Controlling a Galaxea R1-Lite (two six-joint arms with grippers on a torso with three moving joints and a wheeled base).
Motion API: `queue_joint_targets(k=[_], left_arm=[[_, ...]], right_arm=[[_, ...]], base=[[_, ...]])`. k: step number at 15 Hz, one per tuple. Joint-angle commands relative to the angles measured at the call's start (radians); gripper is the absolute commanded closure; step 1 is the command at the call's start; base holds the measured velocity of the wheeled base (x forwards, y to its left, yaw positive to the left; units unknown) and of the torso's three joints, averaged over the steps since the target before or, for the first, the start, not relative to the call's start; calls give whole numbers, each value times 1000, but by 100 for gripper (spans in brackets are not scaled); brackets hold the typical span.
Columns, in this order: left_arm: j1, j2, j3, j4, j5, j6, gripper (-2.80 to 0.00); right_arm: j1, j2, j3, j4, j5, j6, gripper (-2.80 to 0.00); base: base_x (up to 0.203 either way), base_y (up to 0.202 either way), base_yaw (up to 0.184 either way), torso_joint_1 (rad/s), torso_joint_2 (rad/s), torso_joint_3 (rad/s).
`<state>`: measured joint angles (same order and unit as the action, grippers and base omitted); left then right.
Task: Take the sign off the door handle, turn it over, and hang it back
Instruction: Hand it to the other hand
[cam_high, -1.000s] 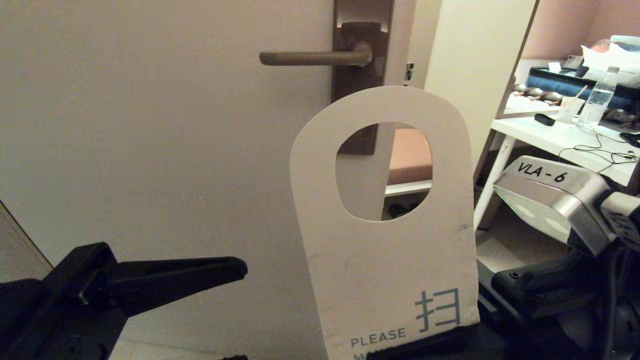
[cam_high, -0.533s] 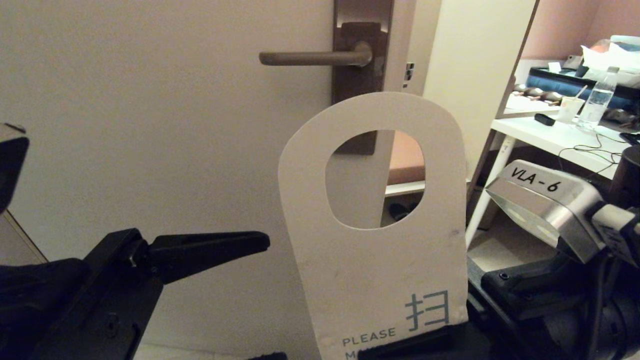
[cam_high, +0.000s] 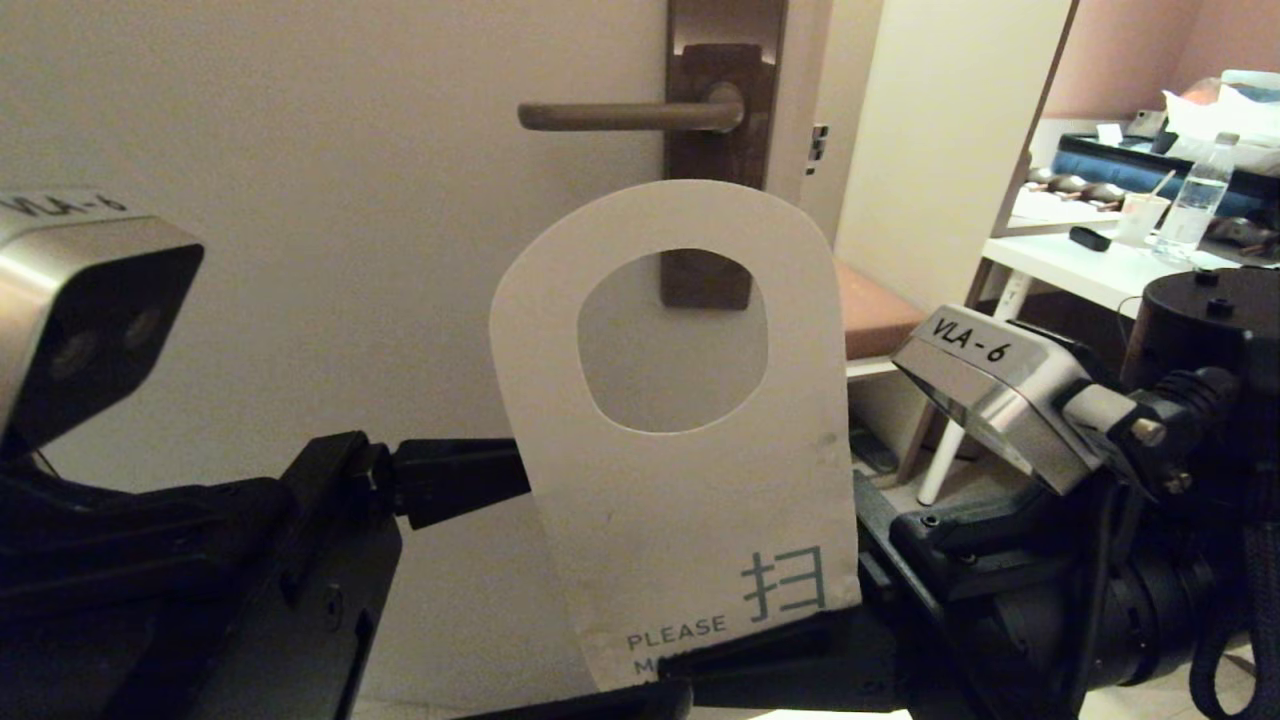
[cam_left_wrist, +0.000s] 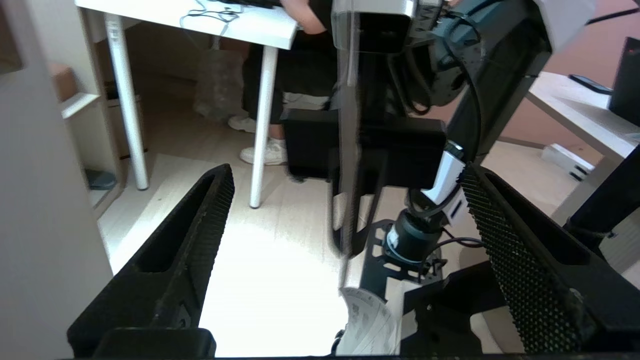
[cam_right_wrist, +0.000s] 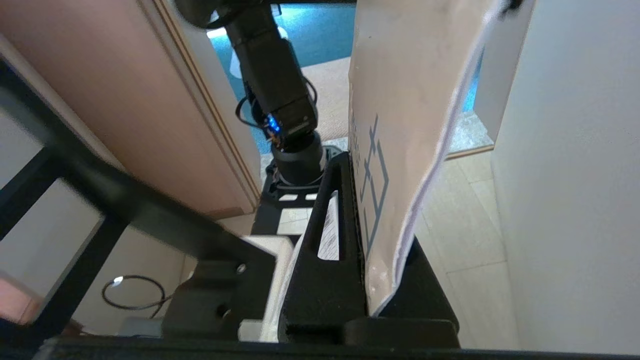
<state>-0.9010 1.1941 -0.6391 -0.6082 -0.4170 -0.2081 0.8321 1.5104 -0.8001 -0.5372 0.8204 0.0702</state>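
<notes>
I am holding the sign (cam_high: 690, 500) by its bottom edge in my right hand (cam_right_wrist: 365, 280), pinching it below the door handle (cam_high: 620, 116), while my left hand (cam_left_wrist: 345, 240) is spreading wide beside this thin, light, bendy card, so I am gripping flat parts gently.

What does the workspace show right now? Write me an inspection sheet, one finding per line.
Surface: pale door ahead.
Job's things: sign off the door handle, held upright below it, off-white "PLEASE" face toward the head camera.
Clutter: water bottle, cup and small items on the white desk at right.
Grippers: right gripper shut on the sign's lower edge; left gripper open, its fingers on either side of the sign's edge, not touching.
Cables: thin cable on the desk.
Surroundings: a seated person's white shoes under the desk.
</notes>
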Motion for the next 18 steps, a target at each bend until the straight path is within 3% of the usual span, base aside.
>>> queue_joint_targets(k=[1,18], left_arm=[[-5,39,-25,-4,-2,-1,-280],[8,75,-43,-36,12,-6,-280]], right_arm=[[1,25,-27,-3,5,0,0],[-1,60,-61,-47,2,2,0]], base=[[0,0,0,0,0,0],[0,0,0,0,0,0]])
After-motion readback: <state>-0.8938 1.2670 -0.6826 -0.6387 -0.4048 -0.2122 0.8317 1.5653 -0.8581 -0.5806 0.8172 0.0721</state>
